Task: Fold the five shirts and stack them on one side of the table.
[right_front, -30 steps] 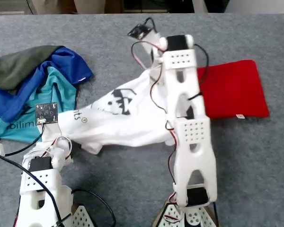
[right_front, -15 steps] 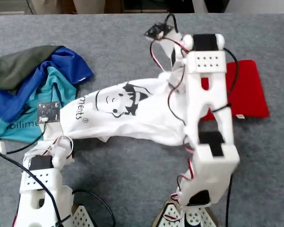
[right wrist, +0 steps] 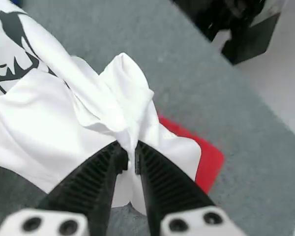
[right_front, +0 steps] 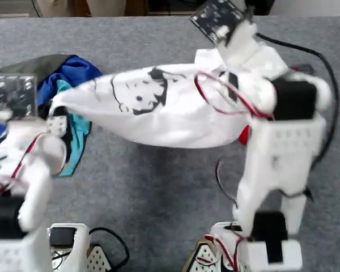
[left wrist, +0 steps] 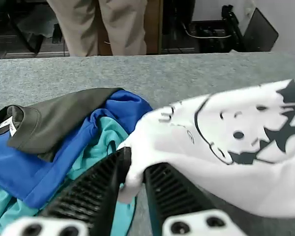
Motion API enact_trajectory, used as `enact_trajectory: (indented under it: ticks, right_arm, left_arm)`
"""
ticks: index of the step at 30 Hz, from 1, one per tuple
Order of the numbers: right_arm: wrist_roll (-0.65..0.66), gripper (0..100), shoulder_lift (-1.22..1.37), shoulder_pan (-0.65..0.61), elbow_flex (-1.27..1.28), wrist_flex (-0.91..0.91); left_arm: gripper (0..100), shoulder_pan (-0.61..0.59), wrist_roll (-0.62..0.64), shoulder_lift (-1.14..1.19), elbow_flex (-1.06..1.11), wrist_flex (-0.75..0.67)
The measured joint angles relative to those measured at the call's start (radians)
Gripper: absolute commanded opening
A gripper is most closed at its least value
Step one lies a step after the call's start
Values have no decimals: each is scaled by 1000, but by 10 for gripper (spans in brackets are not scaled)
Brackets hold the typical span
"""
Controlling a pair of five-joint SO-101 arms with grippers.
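The white shirt (right_front: pixel 158 107) with the black cartoon face on it is strung out between the two arms. It hangs in a saggy band over the middle of the grey table (right_front: pixel 158 192), print side up.

The left gripper (left wrist: pixel 132 164) has its jaws nearly closed, pinching a bunched-up end of the shirt. That end sits just above the messy pile on the left side of the table: a dark grey shirt (left wrist: pixel 54 118) lying on a blue shirt (left wrist: pixel 44 167), with a teal shirt (left wrist: pixel 101 147) poking out underneath.

Same deal for the right gripper (right wrist: pixel 130 152): jaws pressed together on a gathered fold at the other end. Below it the folded red shirt (right wrist: pixel 206 162) lies flat on the right side of the table, mostly hidden by the white cloth.
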Motion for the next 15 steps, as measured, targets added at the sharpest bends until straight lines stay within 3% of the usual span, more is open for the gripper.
enact_trajectory:
  ticks: [5,7,11,15]
  right_arm:
    - [-15,408,-163,0,63,9]
    - [9,501,-221,2,130,12]
    - [44,488,-319,0,272,12]
    - [52,380,-385,3,402,-2]
  left_arm:
    - [19,31,0,-11,-97,227]
    - [19,32,0,-14,-97,273]
    - [19,34,0,-12,-14,298]
    - [19,34,0,-12,66,298]
